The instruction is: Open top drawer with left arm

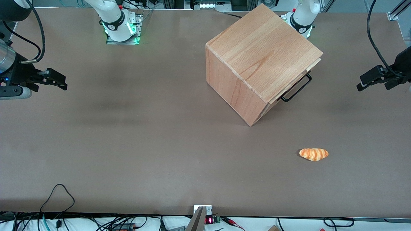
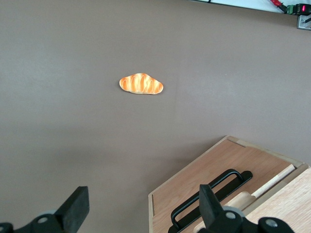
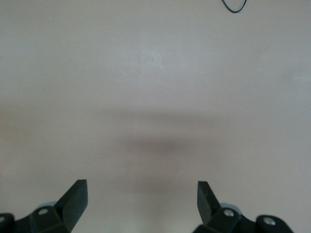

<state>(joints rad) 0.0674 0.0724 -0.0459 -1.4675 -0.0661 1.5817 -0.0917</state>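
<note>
The left arm's gripper [image 1: 364,84] hangs above the desk [image 1: 128,144] at the working arm's end, fingers spread wide apart and holding nothing. The wooden cabinet [image 1: 257,57] sits well apart from it, turned at an angle so its drawer face points toward the working arm's end and partly toward the front camera. The top drawer [image 1: 297,80] looks shut or barely cracked, its front edge peeking out just under the cabinet top. The black wire handle [image 1: 297,88] juts from that face, and here is the relation that counts: its long bar runs diagonally across the desk, parallel to the angled front. From the wrist camera the handle [image 2: 209,196] shows close by one fingertip [image 2: 208,201]. So the gripper likely needs to travel toward the cabinet, descend, and turn to straddle that slanted bar. A bread roll [image 1: 313,154] lies nearer the front camera, clear of the path.
</note>
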